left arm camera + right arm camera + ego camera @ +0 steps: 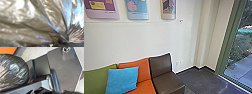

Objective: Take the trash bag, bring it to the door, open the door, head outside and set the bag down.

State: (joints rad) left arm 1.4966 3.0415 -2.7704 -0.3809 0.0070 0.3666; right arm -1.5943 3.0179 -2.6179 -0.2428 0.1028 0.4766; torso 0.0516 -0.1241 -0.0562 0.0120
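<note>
See a big, shiny trash bag (31,22) very close to the left wrist, with lots of crinkles all bunching up at one spot. Bulges out round and puffy in the right wrist view, near the robot's grey bar (33,85). Can't tell about the stuff inside. Can't tell the left gripper open from closed, or the right gripper either. Looks, from the right wrist, at the robot's wide dark plate (63,70) and the pale floor (36,52). See, in the head view, a blue cushion (122,79) on an orange seat (142,70), next to a brown seat (161,65), and bushes (244,46) outside the glass.
</note>
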